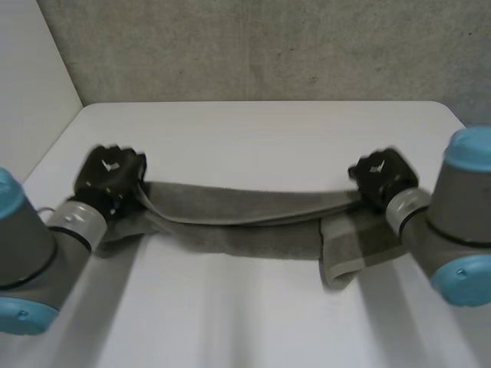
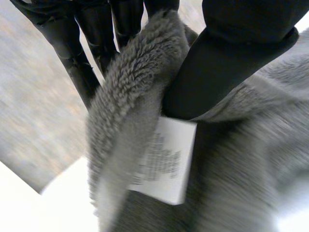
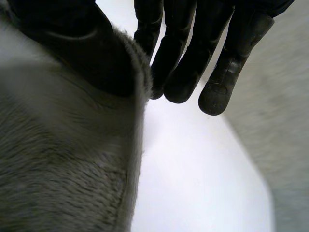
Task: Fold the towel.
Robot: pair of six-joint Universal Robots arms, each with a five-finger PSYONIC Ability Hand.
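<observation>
Soft, limp grey towel (image 1: pixel 245 224) sags in the middle. Left hand (image 1: pixel 111 175) and right hand (image 1: pixel 381 178) each pinch 1 end edge; corners probably hold best.

In the head view the backs of the black left hand (image 1: pixel 113 175) and black right hand (image 1: pixel 382 178) cover their own fingers and the ends of the long grey fleecy towel (image 1: pixel 245 222). The grey, blue-capped left arm (image 1: pixel 34 253) and right arm (image 1: pixel 460 222) are cut off by the picture's edges. In the left wrist view the print on the white rectangular label (image 2: pixel 164 162) is too blurred to read.
</observation>
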